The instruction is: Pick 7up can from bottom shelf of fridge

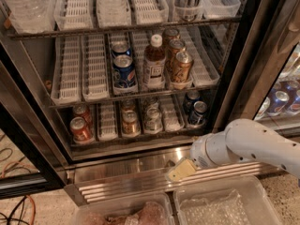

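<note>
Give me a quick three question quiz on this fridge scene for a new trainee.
1. True or false: the gripper is already inside the fridge, over the bottom shelf.
2. Which stands directly left of the 7up can? A) dark blue can B) orange-gold can C) bottle
3. Where is the gripper relative to the 7up can?
Key: 1 false, it hangs outside, before the steel base. 2 B. 3 Below it and to its right.
</note>
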